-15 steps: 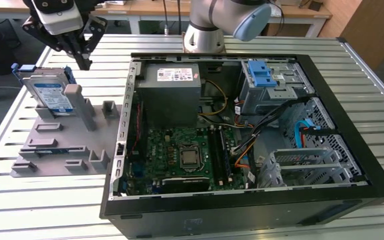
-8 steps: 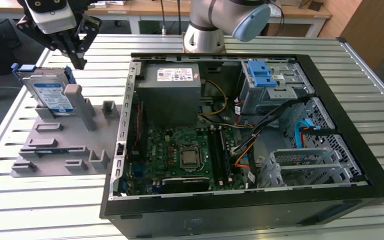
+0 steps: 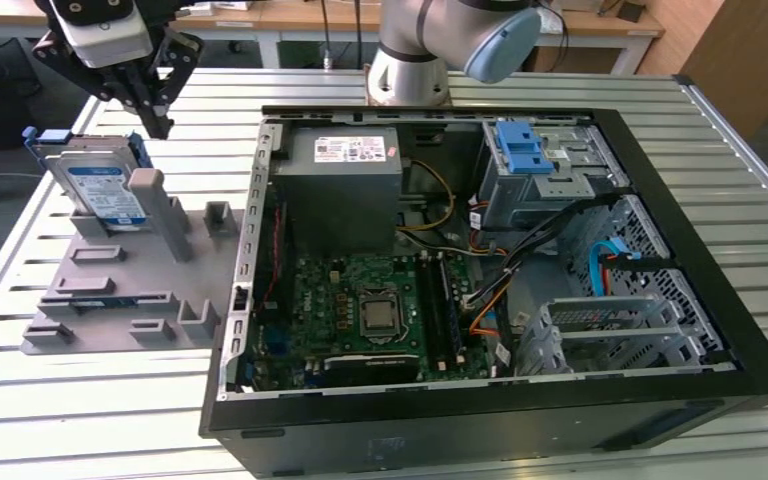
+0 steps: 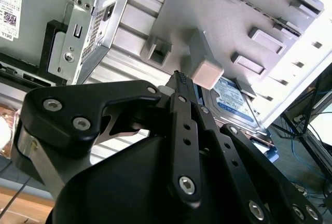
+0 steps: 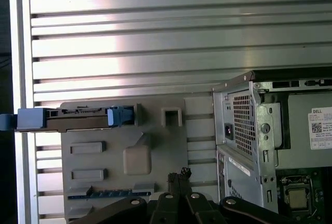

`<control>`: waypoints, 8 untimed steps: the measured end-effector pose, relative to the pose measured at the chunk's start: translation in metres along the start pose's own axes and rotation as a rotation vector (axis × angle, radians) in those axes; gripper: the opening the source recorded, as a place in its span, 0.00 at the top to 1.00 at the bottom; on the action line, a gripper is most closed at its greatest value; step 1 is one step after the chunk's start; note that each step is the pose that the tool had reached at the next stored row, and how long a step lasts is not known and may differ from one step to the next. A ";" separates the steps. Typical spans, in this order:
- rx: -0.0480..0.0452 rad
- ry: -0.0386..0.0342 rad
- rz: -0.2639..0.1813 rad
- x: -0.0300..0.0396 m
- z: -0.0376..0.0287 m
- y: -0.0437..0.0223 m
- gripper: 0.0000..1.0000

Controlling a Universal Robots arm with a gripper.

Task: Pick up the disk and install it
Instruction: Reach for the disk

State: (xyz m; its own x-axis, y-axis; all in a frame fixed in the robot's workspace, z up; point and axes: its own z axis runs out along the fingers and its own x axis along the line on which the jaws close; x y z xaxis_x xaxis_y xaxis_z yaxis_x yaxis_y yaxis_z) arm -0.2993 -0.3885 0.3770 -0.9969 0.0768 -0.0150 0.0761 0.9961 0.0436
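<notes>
The disk (image 3: 101, 187) stands on edge in a slot of the grey holder plate (image 3: 117, 305) at the exterior view's left. It is silver with a white-and-blue label and a blue bracket. My gripper (image 3: 160, 124) hangs just above and slightly right of it, not touching, its black fingers shut with nothing between them. In the second wrist view the fingertips (image 4: 181, 79) point at a grey post beside the disk (image 4: 233, 102). The first wrist view has the disk (image 5: 78, 117) edge-on, beyond my gripper (image 5: 179, 174).
An open black computer case (image 3: 704, 250) lies to the right of the holder plate. Inside are a grey power supply (image 3: 344, 185), a motherboard (image 3: 364, 310) and a grey drive cage with a blue latch (image 3: 528, 152). The arm's base (image 3: 408, 70) stands behind the case on the slatted metal table (image 3: 91, 410).
</notes>
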 end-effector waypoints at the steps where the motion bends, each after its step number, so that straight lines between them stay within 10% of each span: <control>1: 0.0000 0.0000 0.000 0.0001 0.0000 0.0000 0.89; 8: -0.0001 -0.0001 0.000 0.0050 0.0003 -0.0004 0.89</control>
State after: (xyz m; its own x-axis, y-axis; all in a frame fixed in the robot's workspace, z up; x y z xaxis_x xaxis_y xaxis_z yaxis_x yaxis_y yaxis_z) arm -0.3044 -0.3885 0.3766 -0.9969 0.0769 -0.0151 0.0762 0.9961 0.0437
